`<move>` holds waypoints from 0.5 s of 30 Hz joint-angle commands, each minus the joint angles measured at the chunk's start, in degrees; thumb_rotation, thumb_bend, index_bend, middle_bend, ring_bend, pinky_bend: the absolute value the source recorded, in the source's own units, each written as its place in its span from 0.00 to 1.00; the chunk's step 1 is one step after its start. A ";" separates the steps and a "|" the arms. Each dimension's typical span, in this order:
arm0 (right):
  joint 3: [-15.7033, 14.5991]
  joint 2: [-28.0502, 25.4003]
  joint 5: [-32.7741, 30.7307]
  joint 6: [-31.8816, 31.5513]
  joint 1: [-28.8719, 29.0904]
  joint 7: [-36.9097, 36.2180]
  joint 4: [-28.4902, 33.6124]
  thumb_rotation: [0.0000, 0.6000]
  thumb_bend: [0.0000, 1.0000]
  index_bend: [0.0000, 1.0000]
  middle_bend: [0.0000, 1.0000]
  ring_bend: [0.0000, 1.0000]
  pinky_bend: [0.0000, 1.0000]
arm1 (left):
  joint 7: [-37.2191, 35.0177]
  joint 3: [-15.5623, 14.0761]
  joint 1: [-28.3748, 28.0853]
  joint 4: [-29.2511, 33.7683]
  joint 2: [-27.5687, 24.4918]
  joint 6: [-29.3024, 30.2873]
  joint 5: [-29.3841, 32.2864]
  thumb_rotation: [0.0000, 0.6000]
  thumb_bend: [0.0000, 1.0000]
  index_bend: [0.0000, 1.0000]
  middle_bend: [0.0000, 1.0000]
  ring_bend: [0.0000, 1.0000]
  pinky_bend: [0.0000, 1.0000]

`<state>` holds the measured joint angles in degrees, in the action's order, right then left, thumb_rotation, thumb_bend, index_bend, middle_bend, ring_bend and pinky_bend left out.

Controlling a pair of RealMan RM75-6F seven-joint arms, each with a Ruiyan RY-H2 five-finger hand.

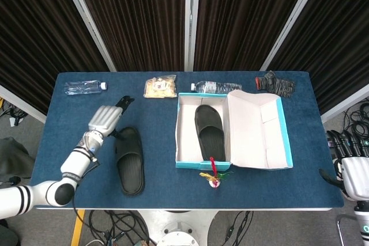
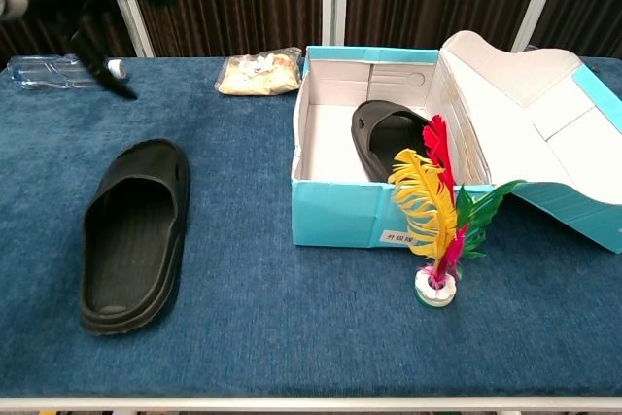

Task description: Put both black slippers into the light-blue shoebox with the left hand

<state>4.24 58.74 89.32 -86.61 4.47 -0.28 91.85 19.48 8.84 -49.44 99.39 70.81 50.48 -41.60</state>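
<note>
Black moulded rubber is seen in both slippers, each with a broad strap and ribbed footbed. One slipper [image 1: 209,131] lies flat inside the light-blue shoebox [image 1: 185,165], whose lid is folded open to the side. A second slipper [image 1: 130,159] lies sole-down on the blue worktop [image 1: 63,119], well apart from the box. The left hand [image 1: 105,120] is held above the worktop just beside this slipper's toe, fingers spread, nothing held. The right hand [image 1: 351,168] is cut off at the frame edge; it is open and holds nothing.
</note>
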 commanded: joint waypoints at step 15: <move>-0.15 0.43 -0.27 1.04 0.82 1.17 0.82 1.00 0.07 0.00 0.10 0.00 0.05 | 2.41 -6.69 -6.34 -1.20 2.28 -8.32 19.04 1.00 0.02 0.04 0.00 0.67 0.59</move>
<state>4.11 59.15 89.08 -85.58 5.30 0.92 92.70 20.26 3.21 -53.58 99.28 71.46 41.47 -26.29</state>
